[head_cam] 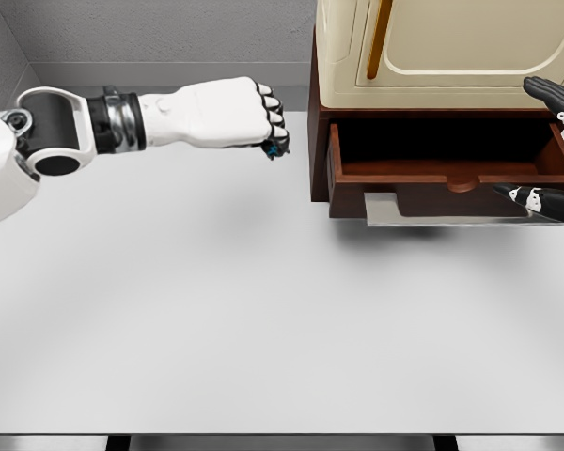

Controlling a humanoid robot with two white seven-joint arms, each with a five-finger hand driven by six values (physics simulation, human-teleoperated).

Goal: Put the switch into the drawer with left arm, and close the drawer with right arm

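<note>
A white table fills most of the head view, and at its far right a dark wooden cabinet with a cream upper door is seen. Its drawer is pulled open, and nothing can be made out inside it. The left hand is held above the table, left of the cabinet and apart from it, curled into a tight fist. A small dark, teal-tinted object, judged to be the switch, is gripped at the fingertips; little of it is shown. The right hand is seen at the right edge, at the drawer's right end, fingers spread and nothing held. The switch is judged lifted but not yet delivered; carrying it over the drawer, releasing it, and closing the drawer are left.
</note>
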